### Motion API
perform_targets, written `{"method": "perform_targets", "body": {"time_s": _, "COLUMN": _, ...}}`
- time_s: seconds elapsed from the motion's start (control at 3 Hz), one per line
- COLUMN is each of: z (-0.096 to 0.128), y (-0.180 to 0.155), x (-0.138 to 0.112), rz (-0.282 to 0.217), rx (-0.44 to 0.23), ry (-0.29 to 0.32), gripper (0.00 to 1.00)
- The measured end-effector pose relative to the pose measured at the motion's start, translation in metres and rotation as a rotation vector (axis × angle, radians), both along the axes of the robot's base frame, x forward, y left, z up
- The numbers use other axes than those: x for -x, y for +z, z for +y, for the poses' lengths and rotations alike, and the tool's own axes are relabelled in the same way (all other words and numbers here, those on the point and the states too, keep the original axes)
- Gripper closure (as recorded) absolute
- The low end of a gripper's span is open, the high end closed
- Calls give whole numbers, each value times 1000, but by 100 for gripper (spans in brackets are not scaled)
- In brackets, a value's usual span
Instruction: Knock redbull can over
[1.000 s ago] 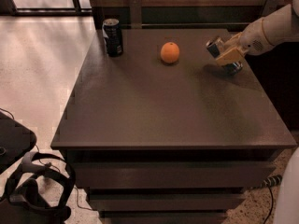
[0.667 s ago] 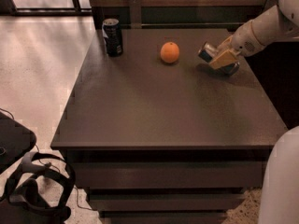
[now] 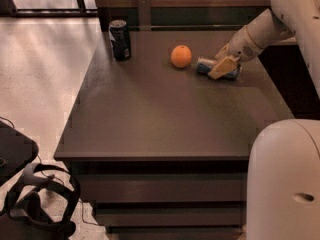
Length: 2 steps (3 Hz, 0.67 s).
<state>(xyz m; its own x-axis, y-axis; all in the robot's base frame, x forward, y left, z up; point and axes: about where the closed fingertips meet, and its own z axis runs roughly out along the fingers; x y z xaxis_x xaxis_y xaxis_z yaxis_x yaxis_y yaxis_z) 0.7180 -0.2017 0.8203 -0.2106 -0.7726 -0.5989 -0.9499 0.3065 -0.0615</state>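
The redbull can point(image 3: 209, 67), blue and silver, lies on its side on the dark table point(image 3: 165, 114), its silver top pointing left toward the orange point(image 3: 181, 56). My gripper point(image 3: 223, 66) is low over the can's right part, its tan fingers covering the middle of the can. The white arm reaches in from the upper right.
A shorter dark can point(image 3: 120, 39) stands upright at the table's back left corner. The orange sits just left of the fallen can. A headset and cables point(image 3: 35, 199) lie on the floor at the lower left. The robot's white body point(image 3: 285, 184) fills the lower right.
The gripper has swept left and down across the table. The redbull can moved with it toward the orange and now lies flat on its side.
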Motion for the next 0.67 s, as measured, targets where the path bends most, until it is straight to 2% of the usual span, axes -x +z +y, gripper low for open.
{"method": "perform_targets", "body": {"time_s": 0.33, "z": 0, "y": 1, "x": 0, "rz": 0, "rx": 0, "ry": 0, "gripper": 100}}
{"method": "perform_targets", "body": {"time_s": 0.67, "z": 2, "y": -1, "x": -1, "rz": 2, "rx": -1, "ry": 1, "gripper": 85}}
